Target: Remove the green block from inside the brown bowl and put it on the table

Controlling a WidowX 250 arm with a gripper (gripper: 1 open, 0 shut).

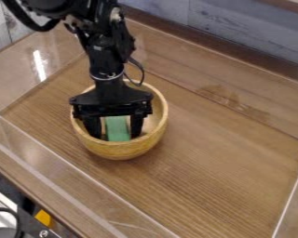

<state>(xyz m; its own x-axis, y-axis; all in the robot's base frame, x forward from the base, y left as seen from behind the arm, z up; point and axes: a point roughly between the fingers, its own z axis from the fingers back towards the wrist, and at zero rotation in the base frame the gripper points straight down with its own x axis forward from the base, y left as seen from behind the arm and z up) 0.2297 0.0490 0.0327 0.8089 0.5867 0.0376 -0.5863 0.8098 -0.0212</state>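
Two fingers (pixel 112 122) spread apart, pointing down into brown bowl (pixel 155 133); green block (pixel 116 129) lies between them inside bowl, contact unclear.

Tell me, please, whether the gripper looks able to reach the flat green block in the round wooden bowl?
Probably yes: the open gripper already straddles the flat green block inside the round wooden bowl, nothing between.

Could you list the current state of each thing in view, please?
gripper: open, pointing down into the bowl, fingers either side of the block.
green block: inside the bowl, not lifted.
brown bowl: upright on the table, holding the block.
table: bears the bowl.
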